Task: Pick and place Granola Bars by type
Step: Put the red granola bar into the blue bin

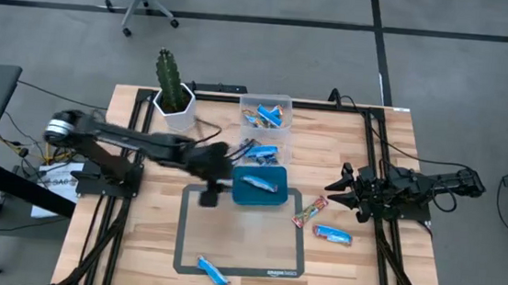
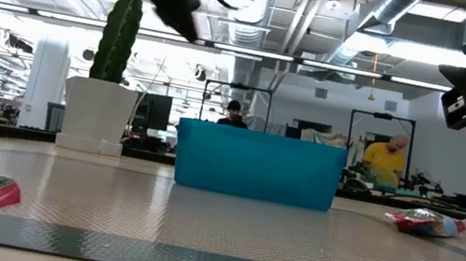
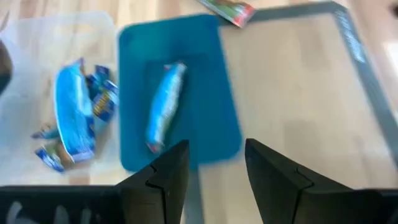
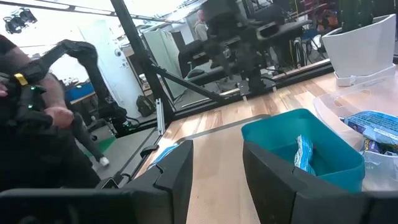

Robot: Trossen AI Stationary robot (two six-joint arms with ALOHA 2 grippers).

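A teal tray [image 1: 272,199] sits mid-table with one blue granola bar [image 1: 257,182] lying flat in it, also seen in the left wrist view [image 3: 165,106]. Loose on the table lie a red multicoloured bar [image 1: 310,212], a blue bar [image 1: 331,233] and another blue bar [image 1: 213,271]. My left gripper [image 1: 211,194] [image 3: 214,149] hovers open and empty just left of the tray. My right gripper [image 1: 337,189] [image 4: 217,149] waits open and empty to the right of the tray, pointing toward it [image 4: 305,134].
Two clear bins [image 1: 265,116] [image 1: 260,152] holding blue bars stand behind the tray. A potted cactus [image 1: 173,94] is at the far left corner. A grey-bordered mat [image 1: 241,243] covers the table's middle. People show in the room beyond.
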